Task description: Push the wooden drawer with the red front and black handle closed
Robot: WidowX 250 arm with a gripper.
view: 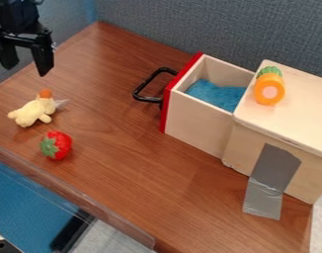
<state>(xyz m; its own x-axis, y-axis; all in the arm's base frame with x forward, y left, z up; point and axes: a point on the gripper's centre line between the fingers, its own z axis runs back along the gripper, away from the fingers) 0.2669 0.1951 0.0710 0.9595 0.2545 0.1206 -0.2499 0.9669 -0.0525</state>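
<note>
Gripper (25, 67) open and empty; pale yellow plush toy (34, 111) at its 6 o'clock in view, long axis roughly 8-to-2.

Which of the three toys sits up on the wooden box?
The orange toy with the green top, on the wooden box; the yellow plush toy and the red toy strawberry lie on the table.

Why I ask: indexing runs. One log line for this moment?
gripper: open, empty, nearest plush toy | strawberry: near plush toy | drawer: open, blue cloth inside | orange toy: on box top
</note>
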